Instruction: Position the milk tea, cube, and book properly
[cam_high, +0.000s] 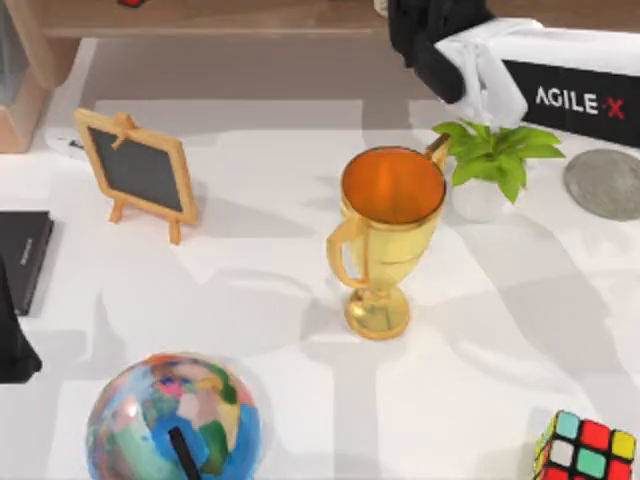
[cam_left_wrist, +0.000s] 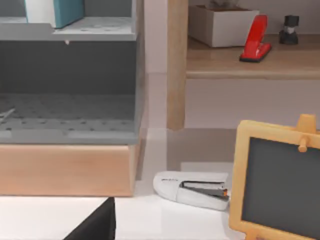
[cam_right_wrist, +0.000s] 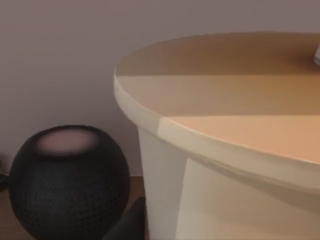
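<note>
Gleaming gold trophy cup (cam_high: 385, 235) stands mid-surface from above; the black-framed puzzle cube with coloured stickers (cam_high: 585, 450) waits at the right near edge, cut off, so not yet placed. Right arm is up by the shelf. Left wrist: teal-blue book (cam_left_wrist: 59, 11) already stands on the grey rack. Right wrist: cream-beige milk tea cup (cam_right_wrist: 235, 145) looms close beside a round black speaker (cam_right_wrist: 67, 180), apparently on the shelf. Can't tell either pincer's state.

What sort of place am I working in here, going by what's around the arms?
Most likely a simulated desk or study corner. A small chalkboard easel, a globe and a gold trophy stand on the white table, with a white stapler near wooden shelving holding a red stapler.
</note>
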